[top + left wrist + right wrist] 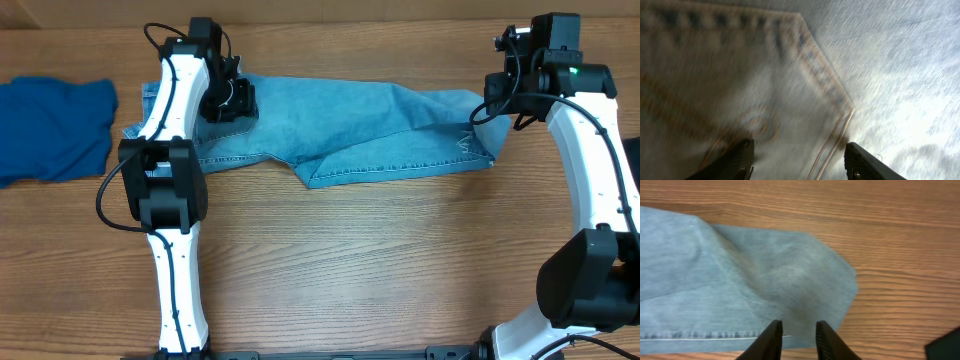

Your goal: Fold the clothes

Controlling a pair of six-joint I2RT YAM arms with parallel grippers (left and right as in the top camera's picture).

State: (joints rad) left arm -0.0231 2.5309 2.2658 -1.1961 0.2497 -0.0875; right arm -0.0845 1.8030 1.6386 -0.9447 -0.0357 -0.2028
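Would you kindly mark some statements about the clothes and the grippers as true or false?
1. The jeans lie on the wooden table. True.
2. The royal-blue garment lies on top of the jeans. False: it lies beside them, toward the table's left edge.
3. The left gripper hangs over the jeans with its jaws apart. True.
4. The right gripper grips the royal-blue garment. False: it is at the jeans' right end, jaws slightly apart, nothing between them.

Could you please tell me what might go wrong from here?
The right fingers stand narrowly apart over the end of the jeans, near its edge: a grasp there may catch little cloth and slip. The left fingers are open over a stitched pocket and might pinch only the top layer.
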